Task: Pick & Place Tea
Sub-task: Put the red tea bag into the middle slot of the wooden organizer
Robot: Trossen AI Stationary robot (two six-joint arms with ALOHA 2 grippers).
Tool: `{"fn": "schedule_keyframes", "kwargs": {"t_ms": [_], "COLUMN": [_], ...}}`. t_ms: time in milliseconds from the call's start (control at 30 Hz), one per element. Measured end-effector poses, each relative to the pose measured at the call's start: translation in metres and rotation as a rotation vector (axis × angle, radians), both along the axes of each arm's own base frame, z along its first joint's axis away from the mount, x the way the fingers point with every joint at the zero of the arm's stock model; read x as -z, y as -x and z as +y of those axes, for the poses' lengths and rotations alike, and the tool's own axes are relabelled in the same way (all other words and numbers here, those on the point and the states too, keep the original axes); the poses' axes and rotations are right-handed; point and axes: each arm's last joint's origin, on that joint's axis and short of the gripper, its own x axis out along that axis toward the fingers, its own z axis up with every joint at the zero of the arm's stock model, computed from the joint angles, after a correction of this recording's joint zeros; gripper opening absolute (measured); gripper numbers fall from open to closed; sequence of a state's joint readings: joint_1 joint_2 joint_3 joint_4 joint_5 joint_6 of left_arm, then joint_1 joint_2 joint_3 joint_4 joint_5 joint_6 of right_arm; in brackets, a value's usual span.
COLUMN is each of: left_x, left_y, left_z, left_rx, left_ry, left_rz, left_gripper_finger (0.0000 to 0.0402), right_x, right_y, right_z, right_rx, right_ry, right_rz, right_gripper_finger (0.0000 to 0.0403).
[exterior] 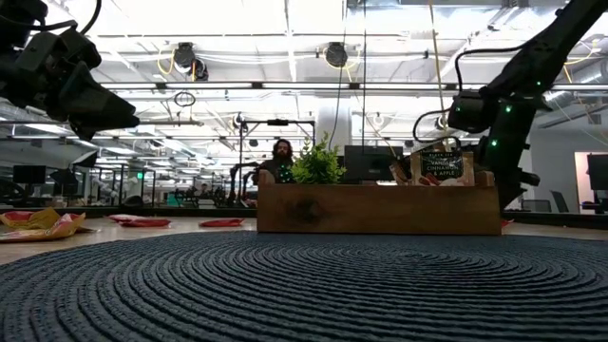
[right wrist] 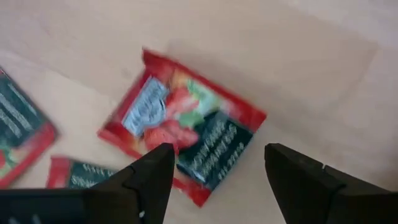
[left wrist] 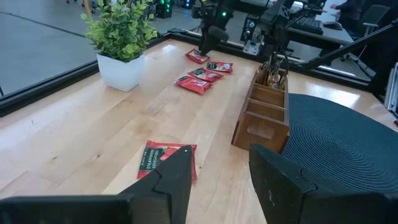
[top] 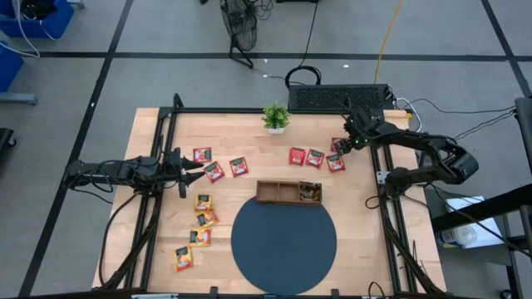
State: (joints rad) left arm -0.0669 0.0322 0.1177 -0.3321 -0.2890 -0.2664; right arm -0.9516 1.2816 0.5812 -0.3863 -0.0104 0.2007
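Observation:
Red tea sachets lie flat on the wooden table in two groups: three near my left gripper [top: 214, 172] and several on the right [top: 315, 158]. Yellow-orange sachets [top: 203, 218] lie in a row at the near left. My left gripper [top: 189, 170] hovers open, level, pointing right, with a red sachet [left wrist: 166, 160] just beyond its fingers. My right gripper [right wrist: 217, 165] is open and points down over the farthest-right red sachet [right wrist: 186, 121], its fingers on either side and above it. A few sachets [exterior: 437, 166] stand in the tray's right compartment.
The brown three-compartment tray [top: 274, 193] sits mid-table, just beyond the dark round mat [top: 283, 235]. A small potted plant [top: 276, 116] stands near the far edge. A keyboard [top: 341, 97] lies behind the table. A person [exterior: 280, 157] sits far off in the room.

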Motion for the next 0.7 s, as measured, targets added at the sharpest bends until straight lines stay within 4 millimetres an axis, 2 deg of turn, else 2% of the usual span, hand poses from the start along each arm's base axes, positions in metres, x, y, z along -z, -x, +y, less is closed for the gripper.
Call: {"fn": "schedule_keyframes", "kwargs": {"t_ms": [333,700], "left_x": [0.0000,0.0000], "left_y": [0.0000,0.0000], "left_z": [0.0000,0.0000], "left_rx": [0.000,0.000], "left_ry": [0.000,0.000], "left_rz": [0.000,0.000], "left_gripper_finger": [0.0161,0.0161], "right_x": [0.0003,0.0029], "right_y": [-0.0047,-0.0055], "right_z": [-0.0045,-0.0031], "right_rx": [0.047,0.091], "right_ry": [-0.002,-0.019], "right_rz": [-0.087,-0.065], "right_gripper_finger": [0.0229,0.0228]}}
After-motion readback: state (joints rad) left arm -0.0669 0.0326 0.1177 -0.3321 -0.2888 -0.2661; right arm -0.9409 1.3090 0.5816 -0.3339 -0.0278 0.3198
